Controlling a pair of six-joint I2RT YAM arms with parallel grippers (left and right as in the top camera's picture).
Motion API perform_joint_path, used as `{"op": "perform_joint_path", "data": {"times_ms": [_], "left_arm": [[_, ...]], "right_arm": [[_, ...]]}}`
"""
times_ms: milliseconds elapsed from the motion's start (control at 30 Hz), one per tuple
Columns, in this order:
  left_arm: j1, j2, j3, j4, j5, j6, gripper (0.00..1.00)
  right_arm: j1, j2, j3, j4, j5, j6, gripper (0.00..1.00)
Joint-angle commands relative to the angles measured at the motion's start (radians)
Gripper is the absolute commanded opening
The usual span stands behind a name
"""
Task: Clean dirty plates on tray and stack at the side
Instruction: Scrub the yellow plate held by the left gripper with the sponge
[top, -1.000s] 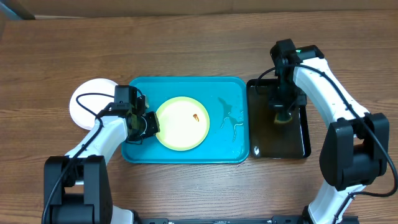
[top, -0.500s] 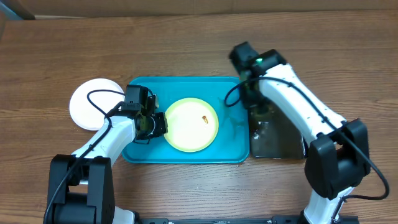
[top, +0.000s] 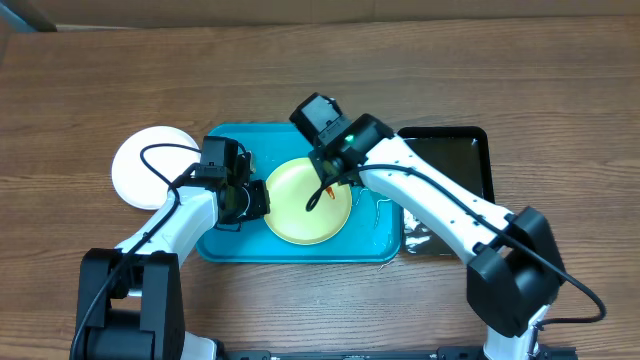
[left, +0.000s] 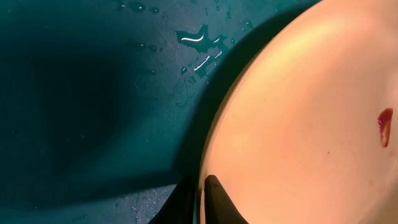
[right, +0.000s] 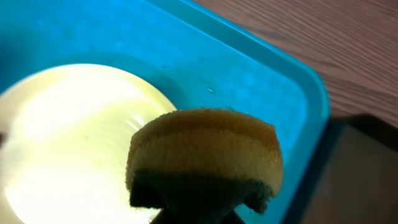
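- Tray lies on desk, long axis left-right; yellow-green plate sits flat at its middle.
- Left pincer is clamped on the plate's left rim; left wrist view shows the rim between fingertips, hidden overhead.
- Right pincer is closed on sponge over the plate's right edge; sponge seen only in right wrist view.
- White plate is on the desk, left of the tray.

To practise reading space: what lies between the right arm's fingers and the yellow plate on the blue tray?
A rectangular sponge, yellow over dark green, hanging above the yellow plate; the right wrist view shows it.
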Motion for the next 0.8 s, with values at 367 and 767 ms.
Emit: {"op": "perform_joint_path", "data": {"times_ms": [367,767], "left_arm": [[-0.009,0.011,0.000,0.000,0.019,-0.002,0.11],[-0.008,0.011,0.000,-0.008,0.019,-0.002,0.14]], "right_arm": [[0.043,0.151,-0.013,0.026,0.008,-0.032,0.04],[0.042,0.153,-0.014,0.023,0.026,-0.032,0.04]]}}
